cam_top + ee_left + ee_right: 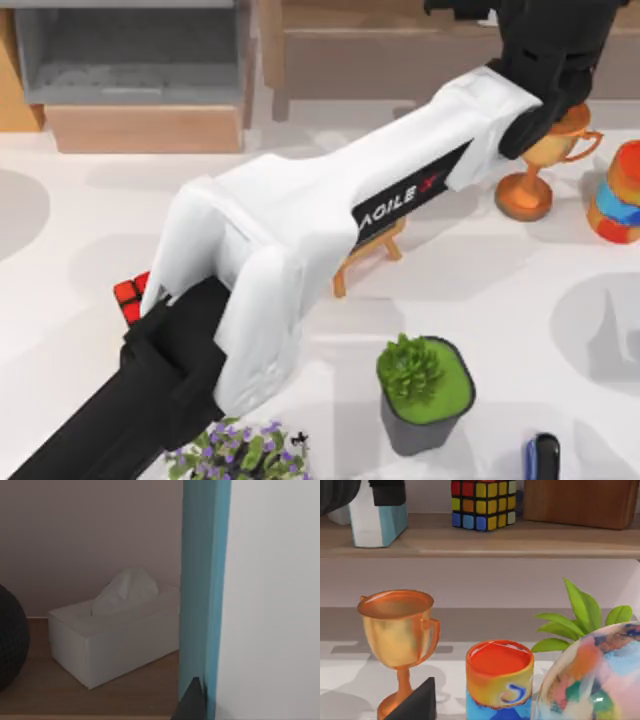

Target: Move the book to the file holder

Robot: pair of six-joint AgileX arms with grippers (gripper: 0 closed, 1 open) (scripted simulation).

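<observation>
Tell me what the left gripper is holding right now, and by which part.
The book, clamped by the left gripper at its top end, standing upright at the shelf.

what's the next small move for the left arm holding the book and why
Probably lift the book a little and start carrying it toward the table's left. The left gripper holds it upright at the long wooden shelf on the right, by the tissue box, while the file holder sits far left. The right gripper hangs near the trophy.
</observation>
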